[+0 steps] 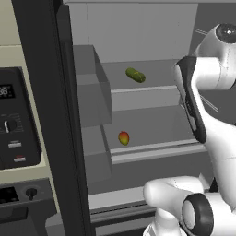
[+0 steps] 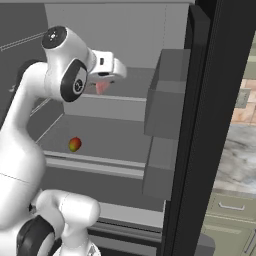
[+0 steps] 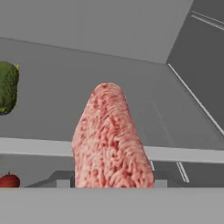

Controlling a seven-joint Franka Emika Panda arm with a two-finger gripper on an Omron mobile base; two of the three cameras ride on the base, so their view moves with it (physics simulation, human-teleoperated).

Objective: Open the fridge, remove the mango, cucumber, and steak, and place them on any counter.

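Steak point(image 3: 111, 140) in raised tool point(image 2: 102, 86)

The fridge point(image 1: 152, 41) stands open, its doorway wide between the two black doors. On the upper shelf the cucumber point(image 1: 135, 74) lies left of the steak point(image 3: 111, 140), with bare shelf between them and behind. The mango point(image 1: 123, 138) sits alone near the front of the lower shelf, open floor all around it. Grey door bins point(image 2: 165, 125) jut in at both sides, narrowing the approach.

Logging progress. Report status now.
Claw shut on steak, inside fridge. Cucumber on upper shelf, mango on lower shelf. Nothing blocking.
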